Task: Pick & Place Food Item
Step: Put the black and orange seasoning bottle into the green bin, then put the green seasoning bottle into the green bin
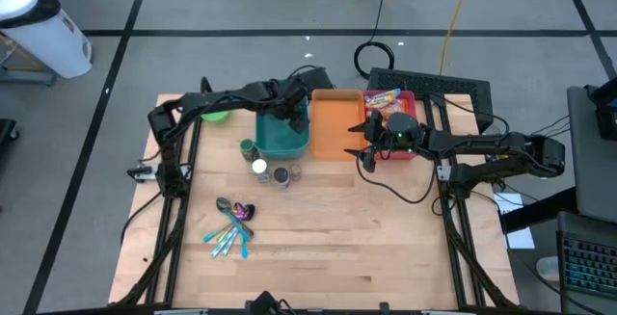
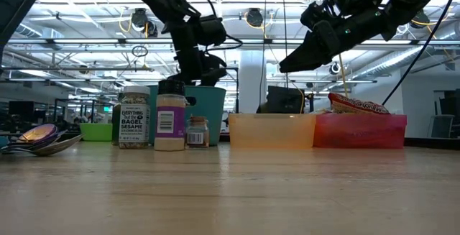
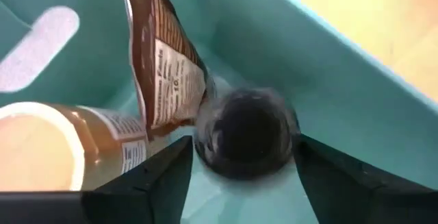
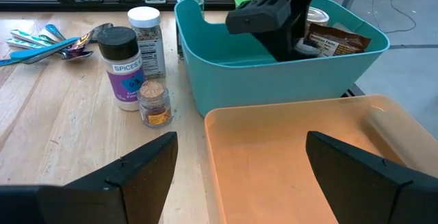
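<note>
Wooden table [image 1: 318,228] on a grey floor [image 1: 241,7] taped in dark lines; a hall with ceiling trusses lies behind. At table rear: teal bin [image 1: 281,134], orange bin [image 1: 335,127] just right of it, red bin [image 1: 405,113] beyond, spice jars [image 2: 159,118] just in front of the teal bin, spoons [image 1: 231,226] farther forward. Left gripper [image 3: 239,176] inside the teal bin, fingers spread around a dark jar [image 3: 245,133] beside a brown pouch [image 3: 164,59]; right gripper [image 4: 239,176] wide open above the orange bin.

Dark round item [image 3: 246,142] in teal bin [image 3: 356,107]: blurred, identity unclear. Jar [image 3: 61,148]: cut by frame edge. Brown pouch [image 3: 161,59]: print partly legible, top cropped.
</note>
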### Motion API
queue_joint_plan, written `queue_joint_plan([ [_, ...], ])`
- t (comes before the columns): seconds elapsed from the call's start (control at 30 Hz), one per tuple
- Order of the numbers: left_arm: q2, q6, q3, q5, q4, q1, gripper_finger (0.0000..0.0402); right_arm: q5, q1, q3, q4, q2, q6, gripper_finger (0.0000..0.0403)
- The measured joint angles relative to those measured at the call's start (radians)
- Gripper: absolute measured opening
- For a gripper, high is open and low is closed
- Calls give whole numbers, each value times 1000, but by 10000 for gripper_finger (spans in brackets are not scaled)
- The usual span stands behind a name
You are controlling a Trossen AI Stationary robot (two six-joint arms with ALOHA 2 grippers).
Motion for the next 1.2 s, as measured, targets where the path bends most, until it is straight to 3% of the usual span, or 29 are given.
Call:
queue_joint_plan([
  [0.17, -8, 12, 0, 3, 28, 0, 286, 0, 0, 0, -1, 0, 1, 318],
  [0.43, -44, 39, 0, 11, 5, -3, 293, 0, 0, 0, -5, 0, 1, 318],
  [0.77, -243, -28, 1, 5, -276, -12, 294, 0, 0, 0, -11, 0, -2, 318],
  [0.97, -301, -99, -8, 2, -482, -45, 294, 0, 0, 0, -14, 0, -8, 318],
  [1.2, -399, -174, -118, 2, -510, -82, 294, 0, 0, 0, -28, 0, -7, 318],
])
